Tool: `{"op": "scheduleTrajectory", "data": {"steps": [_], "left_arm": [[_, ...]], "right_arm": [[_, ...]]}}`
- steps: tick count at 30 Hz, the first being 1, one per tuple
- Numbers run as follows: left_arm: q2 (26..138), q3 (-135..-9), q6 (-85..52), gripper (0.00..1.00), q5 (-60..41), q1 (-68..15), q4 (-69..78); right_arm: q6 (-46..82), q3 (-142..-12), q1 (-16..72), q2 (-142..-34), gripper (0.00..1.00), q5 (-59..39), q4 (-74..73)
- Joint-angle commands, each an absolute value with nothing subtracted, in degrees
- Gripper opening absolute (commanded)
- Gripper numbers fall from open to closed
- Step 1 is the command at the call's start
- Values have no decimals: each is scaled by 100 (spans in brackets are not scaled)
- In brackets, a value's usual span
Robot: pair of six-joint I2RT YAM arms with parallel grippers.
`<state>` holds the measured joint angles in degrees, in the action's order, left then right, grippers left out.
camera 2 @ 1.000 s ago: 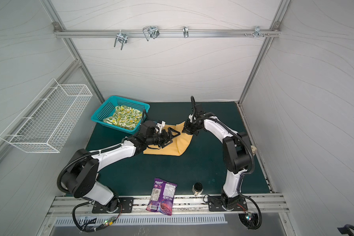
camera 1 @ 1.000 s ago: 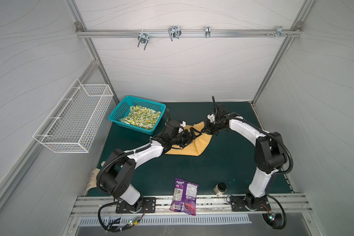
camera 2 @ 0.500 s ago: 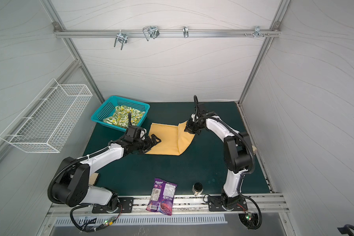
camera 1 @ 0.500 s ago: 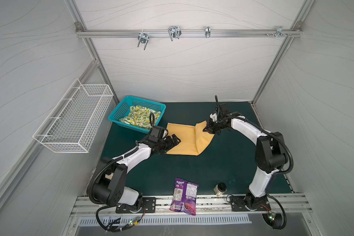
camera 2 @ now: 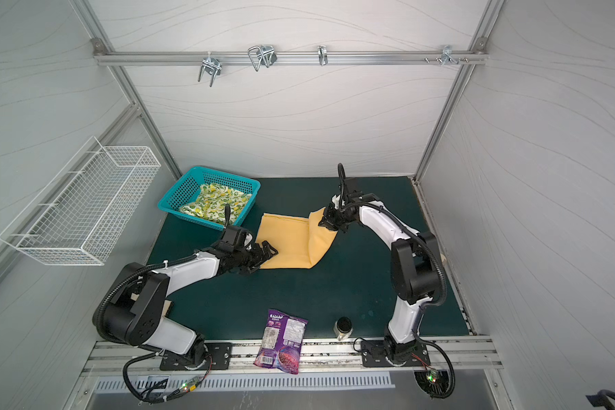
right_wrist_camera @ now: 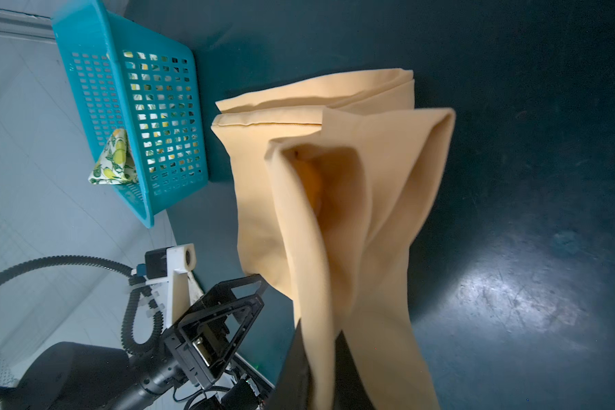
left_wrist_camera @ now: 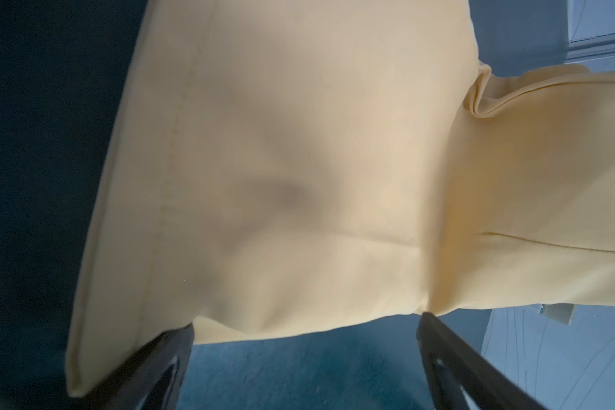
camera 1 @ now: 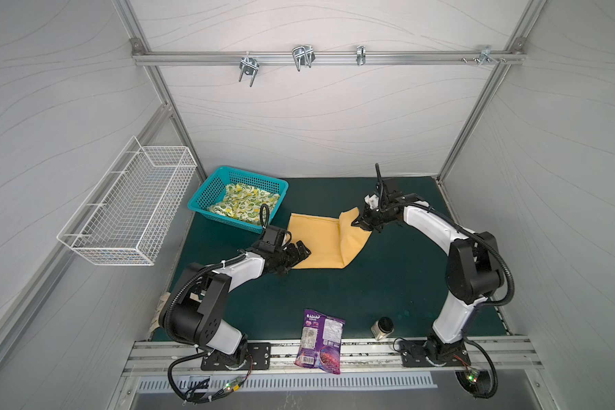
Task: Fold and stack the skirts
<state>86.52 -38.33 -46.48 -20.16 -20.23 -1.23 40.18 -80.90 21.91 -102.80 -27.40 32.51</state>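
Currently the right gripper (camera 1: pixel 364 223) is clenched on a bunched corner of the yellow skirt (camera 1: pixel 316 241). Its wrist view shows cloth pinched between the jaws and draping away in loose, open folds. That flap is lifted and leaning over the rest of the skirt, which lies flat on the mat (camera 1: pixel 334 291) mid-table.

The left gripper (camera 1: pixel 300 251) is spread wide and low at the skirt's near-left edge. In its wrist view the hemmed edge runs across the gap between the jaws, and one jaw is touching the corner. Nothing is gripped there.

Handling, as a judgement:
- The cloth is light, thin and fully limp, with no stiffness to carry a fold, so it sags wherever it is unsupported.
- It looks smooth and likely slides easily on the mat, so a one-sided pull would probably drag the whole piece.
- It is not fragile, so a firm pinch is fine.
- The best holds are the corners and the stitched hem, where the layers are doubled. A mid-panel pinch may catch only the top layer.
- With the left jaws already straddling the hem, closing there would anchor that side while the right carries its flap over.

The lemon skirt (camera 1: pixel 242 204) sits crumpled in the basket (camera 1: pixel 205 190) at back-left, well apart from both grippers. One corner spills over the rim. It is untouched and not yet folded.
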Motion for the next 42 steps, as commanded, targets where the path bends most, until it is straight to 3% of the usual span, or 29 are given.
{"op": "scheduleTrajectory", "data": {"steps": [1, 10, 19, 33, 42], "left_arm": [[8850, -3675, -4715, 99, -1959, -2004, 16], [8868, -3569, -4842, 99, -2118, -2045, 212], [9103, -3823, -5004, 99, -2027, -2473, 330], [9902, -4291, -5267, 99, -1995, -2936, 700], [9925, -4398, -5046, 99, -2067, -2936, 473]], "right_arm": [[4408, -8130, 2264, -10130, 10, -3008, 2923], [5541, -7861, 2556, -10357, 12, -3255, 1725], [5851, -7813, 2584, -10390, 12, -3335, 1401], [5151, -7691, 1887, -9937, 12, -3293, 2170], [4946, -8388, 1943, -10192, 12, -3149, 2638]]}}
